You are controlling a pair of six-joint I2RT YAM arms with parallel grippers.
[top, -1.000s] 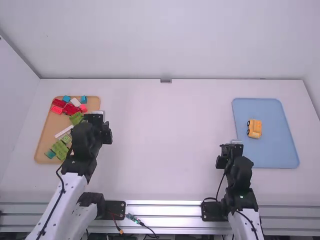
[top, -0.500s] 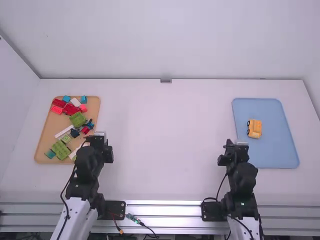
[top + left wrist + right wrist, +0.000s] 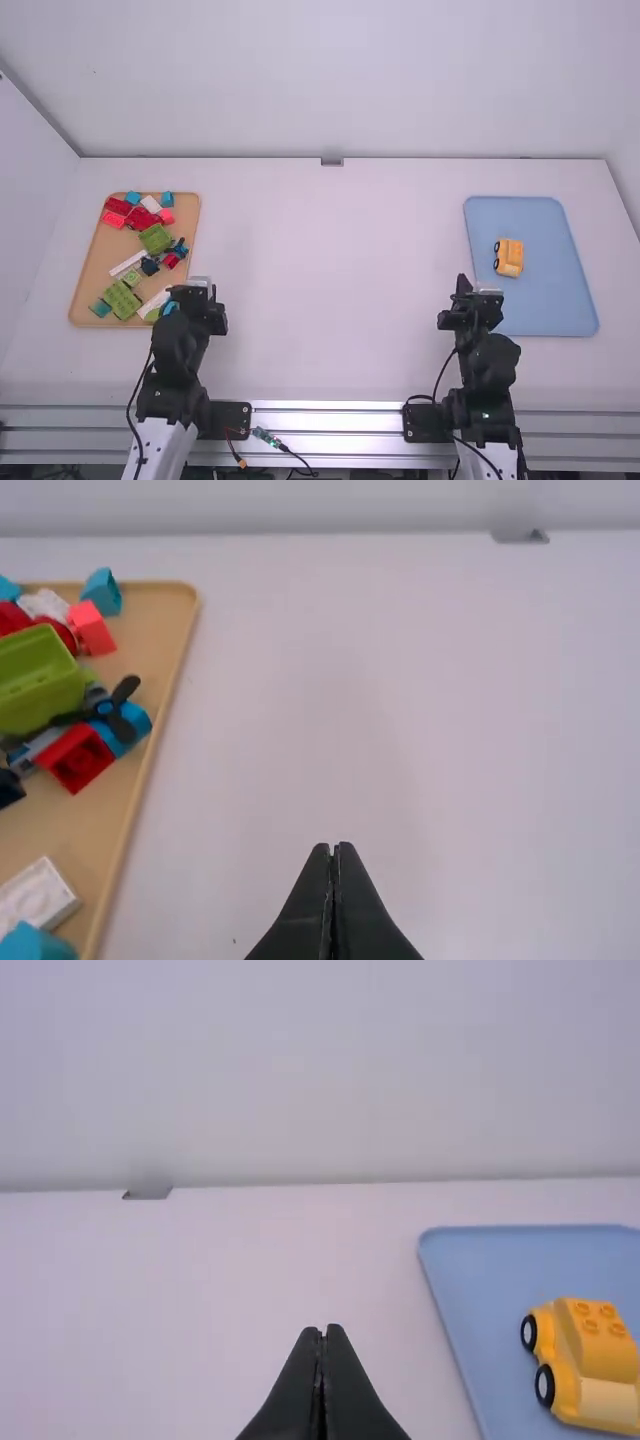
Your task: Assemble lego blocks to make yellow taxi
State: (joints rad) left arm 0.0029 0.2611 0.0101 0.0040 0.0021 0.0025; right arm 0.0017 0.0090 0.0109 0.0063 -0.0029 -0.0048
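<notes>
Your left tool [image 3: 334, 852] has pulled back toward its base: a second ago it was over the edge of the tan tray [image 3: 98, 265], now it sits by the tray's near right corner, off the blocks. That uncovers a red block [image 3: 77, 757] and a dark propeller piece [image 3: 120, 710] lying in there. Your right tool [image 3: 319, 1334] has risen and tilted up, by the near left corner of the blue tray [image 3: 545, 312].

Both tools: fingertips together, narrow, nothing between them.

Task thing: yellow car [image 3: 509, 258], on the blue tray, well inside the rim, studs up, wheels toward the middle of the surface [image 3: 330, 290]. Hasn't moved across these frames. Body and raised block look joined, so mark the taxi as probably built.

For the task, the left arm's retreat reads like a wind-down, no fetch in hand. Leftover colors in the tan tray, green block [image 3: 38, 680] included, look like spares. If you call it done, park both arms; just keep the right tool from swinging over the tray and clipping the car.
</notes>
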